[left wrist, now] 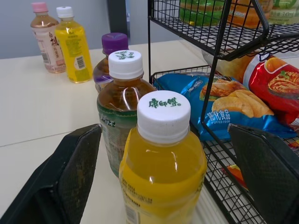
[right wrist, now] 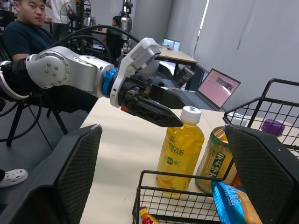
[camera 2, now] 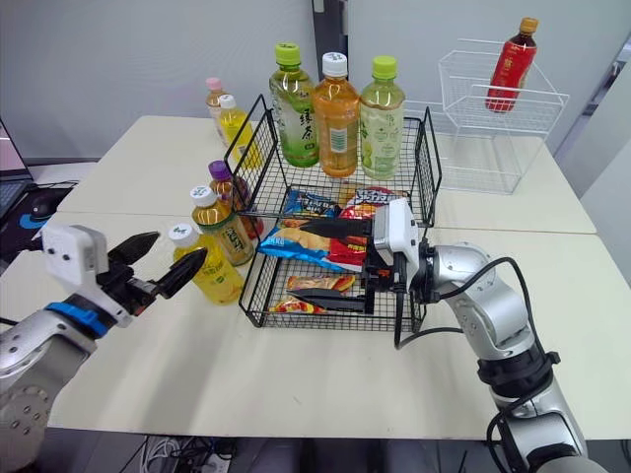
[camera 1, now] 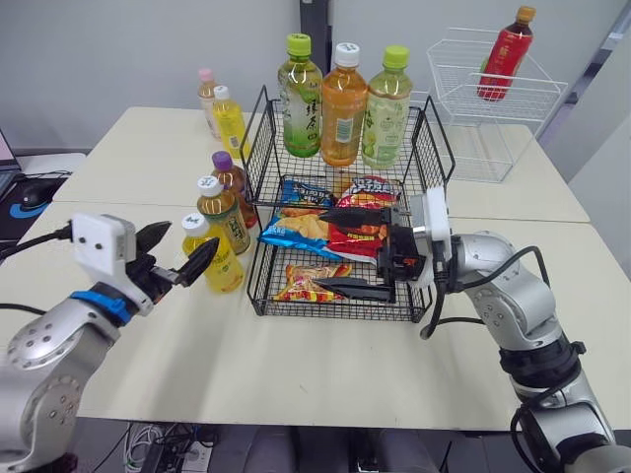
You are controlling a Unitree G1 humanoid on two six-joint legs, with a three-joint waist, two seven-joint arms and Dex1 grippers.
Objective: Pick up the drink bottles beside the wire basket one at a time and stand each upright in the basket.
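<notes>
A yellow drink bottle (camera 1: 219, 258) with a white cap stands nearest me, left of the black two-tier wire basket (camera 1: 258, 281). My left gripper (camera 1: 191, 238) is open, its fingers close to the bottle's near side without touching it. Behind it stand a brown tea bottle (camera 1: 223, 212) and a purple-capped bottle (camera 1: 232, 177). Farther back are a small yellow bottle (camera 1: 230, 120) and a pink one (camera 1: 206, 94). Three tall bottles (camera 1: 342, 103) stand upright in the upper tier. My right gripper (camera 1: 317, 248) is open in the lower tier, over the snack bags (camera 1: 315, 232).
A white wire basket (camera 1: 463, 94) holding a red bottle (camera 1: 503, 54) sits at the back right of the table. A computer mouse (camera 1: 35, 192) lies off the table's left edge. Across the table's left side, in the right wrist view, a person (right wrist: 28, 28) sits and a laptop (right wrist: 217, 86) stands.
</notes>
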